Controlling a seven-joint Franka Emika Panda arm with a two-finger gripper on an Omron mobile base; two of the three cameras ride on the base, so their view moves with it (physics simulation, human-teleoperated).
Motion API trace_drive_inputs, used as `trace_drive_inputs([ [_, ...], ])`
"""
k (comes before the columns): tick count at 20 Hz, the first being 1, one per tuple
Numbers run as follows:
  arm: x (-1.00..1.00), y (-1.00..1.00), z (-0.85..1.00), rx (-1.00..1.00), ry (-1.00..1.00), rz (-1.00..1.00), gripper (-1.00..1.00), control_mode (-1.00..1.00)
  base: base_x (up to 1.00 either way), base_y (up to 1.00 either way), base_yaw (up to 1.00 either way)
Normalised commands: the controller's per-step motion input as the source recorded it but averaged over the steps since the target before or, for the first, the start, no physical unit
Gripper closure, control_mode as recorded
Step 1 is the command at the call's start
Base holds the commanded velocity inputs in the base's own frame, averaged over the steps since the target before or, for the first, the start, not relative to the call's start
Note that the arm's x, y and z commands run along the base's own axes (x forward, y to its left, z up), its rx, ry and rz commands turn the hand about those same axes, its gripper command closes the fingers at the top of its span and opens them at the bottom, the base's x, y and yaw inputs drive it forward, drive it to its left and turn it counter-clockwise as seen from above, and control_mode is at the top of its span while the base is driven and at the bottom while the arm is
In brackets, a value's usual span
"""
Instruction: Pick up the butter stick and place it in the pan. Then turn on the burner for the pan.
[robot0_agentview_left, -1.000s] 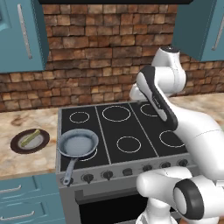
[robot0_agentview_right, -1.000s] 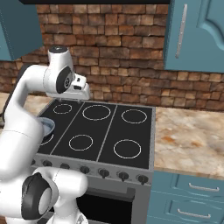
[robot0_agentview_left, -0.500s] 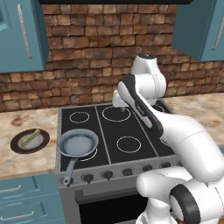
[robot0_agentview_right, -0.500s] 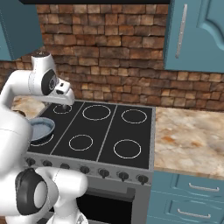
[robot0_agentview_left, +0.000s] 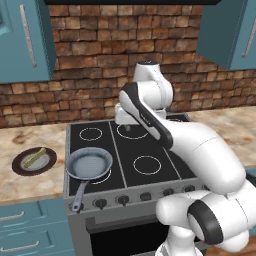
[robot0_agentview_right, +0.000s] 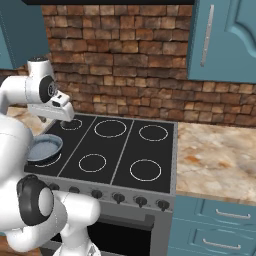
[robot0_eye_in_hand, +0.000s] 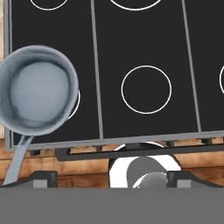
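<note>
Reach step, nothing picked yet. Gripper hangs empty with jaws spread wide above the stove's front middle. Butter stick lies on the plate, left counter. Pan sits on front-left burner. Next: swing left, drop onto butter.

butter stick: yellow-green bar, laid on counter plate | pan: grey-blue, empty, seated on front-left burner, handle pointed forward

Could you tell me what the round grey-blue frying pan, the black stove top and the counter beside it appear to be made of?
Round grey-blue frying pan: probably brushed metal, with a dull sheen. Black stove top: apparently glossy glass, flat with thin white rings. Beige mottled counter: looks like polished stone, veined; it could be laminate.
</note>
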Motion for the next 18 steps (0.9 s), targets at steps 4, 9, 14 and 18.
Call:
trace_drive_inputs([
  [4, 0.02, 0.13, -0.32, 0.0, 0.0, -0.01, -1.0, -1.0, 0.0, 0.0, 0.0],
  [9, 0.0, 0.25, -0.46, 0.02, 0.0, -0.01, -1.0, -1.0, 0.0, 0.0, 0.0],
  [14, 0.02, 0.42, -0.41, 0.03, 0.0, -0.01, -1.0, -1.0, 0.0, 0.0, 0.0],
  [18, 0.06, 0.7, -0.22, -0.01, 0.0, 0.0, -1.0, -1.0, 0.0, 0.0, 0.0],
])
